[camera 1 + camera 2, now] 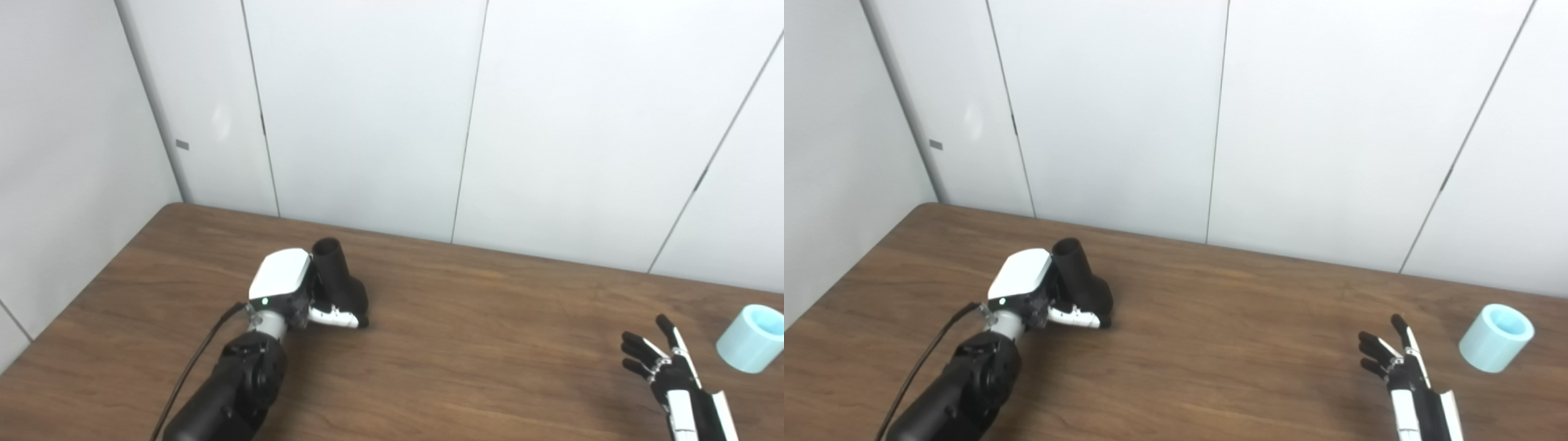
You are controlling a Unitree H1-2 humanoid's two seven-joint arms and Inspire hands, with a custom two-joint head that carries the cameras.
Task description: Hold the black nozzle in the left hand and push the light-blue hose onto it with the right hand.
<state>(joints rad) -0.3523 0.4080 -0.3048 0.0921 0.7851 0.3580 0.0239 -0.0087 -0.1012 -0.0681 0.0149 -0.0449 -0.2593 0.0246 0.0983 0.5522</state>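
The black nozzle [339, 277] is held up over the brown table with its round mouth tilted up and back. My left hand [293, 289] is wrapped around its lower body, thumb across the front. The light-blue hose [1496, 337], a short wide tube standing upright, rests at the far right of the table. My right hand [1393, 362] hovers just left of the hose, apart from it, fingers spread and holding nothing.
White wall panels [367, 110] rise right behind the table's back edge [429, 242]. A black cable [196, 361] runs along my left forearm. Bare wood [490, 343] lies between the two hands.
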